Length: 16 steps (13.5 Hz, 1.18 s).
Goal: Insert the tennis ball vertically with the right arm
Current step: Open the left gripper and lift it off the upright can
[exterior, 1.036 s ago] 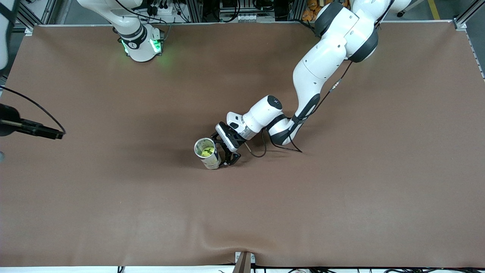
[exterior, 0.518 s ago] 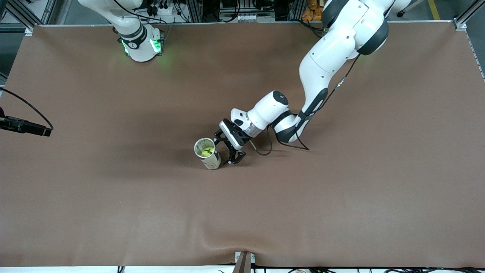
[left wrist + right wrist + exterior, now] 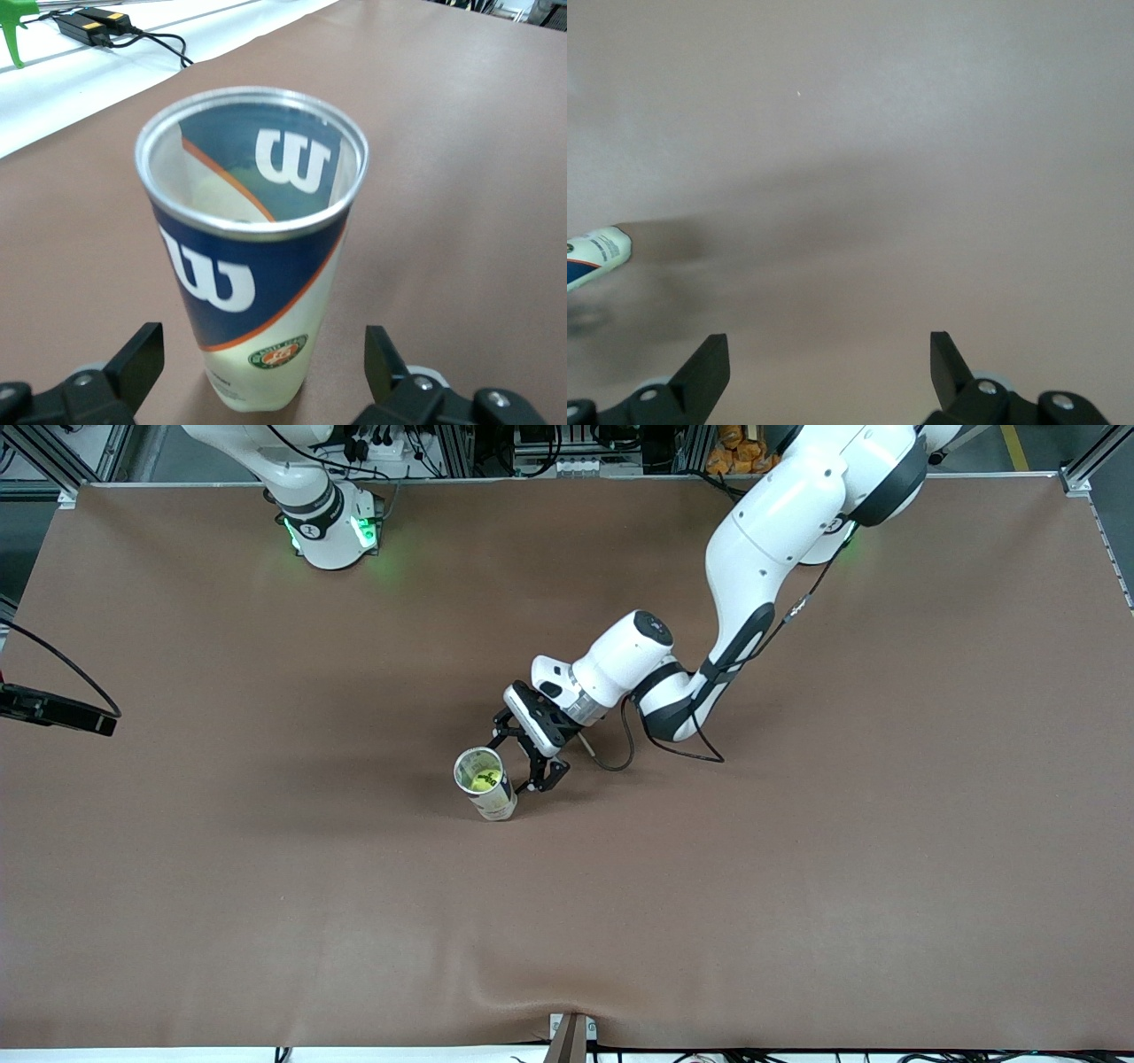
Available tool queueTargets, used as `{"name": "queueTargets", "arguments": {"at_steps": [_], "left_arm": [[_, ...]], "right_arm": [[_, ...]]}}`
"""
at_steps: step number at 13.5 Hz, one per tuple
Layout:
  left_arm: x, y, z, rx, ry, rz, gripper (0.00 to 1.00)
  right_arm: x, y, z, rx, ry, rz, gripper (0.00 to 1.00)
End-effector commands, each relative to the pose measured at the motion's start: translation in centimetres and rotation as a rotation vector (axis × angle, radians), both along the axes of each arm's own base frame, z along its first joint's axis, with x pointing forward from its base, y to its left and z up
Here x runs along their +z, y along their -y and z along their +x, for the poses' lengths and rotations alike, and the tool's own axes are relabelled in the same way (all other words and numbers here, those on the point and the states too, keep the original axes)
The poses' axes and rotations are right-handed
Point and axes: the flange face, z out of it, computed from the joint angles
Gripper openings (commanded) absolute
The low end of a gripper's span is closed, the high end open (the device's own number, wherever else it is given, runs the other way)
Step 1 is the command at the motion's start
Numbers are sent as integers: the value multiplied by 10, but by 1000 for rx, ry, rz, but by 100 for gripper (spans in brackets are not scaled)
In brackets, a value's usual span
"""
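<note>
**Tip-over risk at the can, plenty of bench all round**

Left end effector [image 3: 524,760]: spread fully wide, gripping nothing, low at about 2 o'clock from the Wilson tennis-ball can [image 3: 489,790] in the front view. In the left wrist view, fingers [image 3: 142,354] set either side of the can's foot, not touching it. Right end effector [image 3: 828,354]: likewise wide apart and empty, over bare bench toward the right arm's end, roughly 9 o'clock from the can and well apart.

Can upright, lid off, near the middle of the bench [image 3: 797,886]. Tennis ball [image 3: 481,782] visible as a yellow-green patch down inside, so insertion probably complete.

Likely trouble: a tall, narrow can knocked over by a sideways swing or a twisting pull-out of the left fingers. Also possible: a snag from the slack cable [image 3: 620,757] looped under the left wrist, at 3 o'clock from the can.

Open brown surface at every hour; edges all distant, with a small ripple in the covering at 6 o'clock by the near edge.
</note>
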Motion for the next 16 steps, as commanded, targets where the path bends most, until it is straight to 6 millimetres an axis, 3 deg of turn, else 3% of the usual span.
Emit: {"name": "queueTargets", "arguments": {"at_steps": [1, 6, 11, 15, 16], "left_arm": [[16, -8, -5, 16, -17, 24, 100], [44, -7, -3, 26, -9, 48, 100], [87, -2, -9, 60, -39, 112, 100], [127, -4, -13, 105, -69, 170, 100], [135, -6, -13, 123, -76, 179, 100]], "right_arm": [[-4, -17, -23, 35, 71, -8, 100], [-17, -29, -55, 49, 188, -5, 100], [-6, -35, -50, 70, 261, -39, 100], [34, -30, -47, 63, 276, -42, 100], [34, -29, -47, 59, 257, -44, 100]]}}
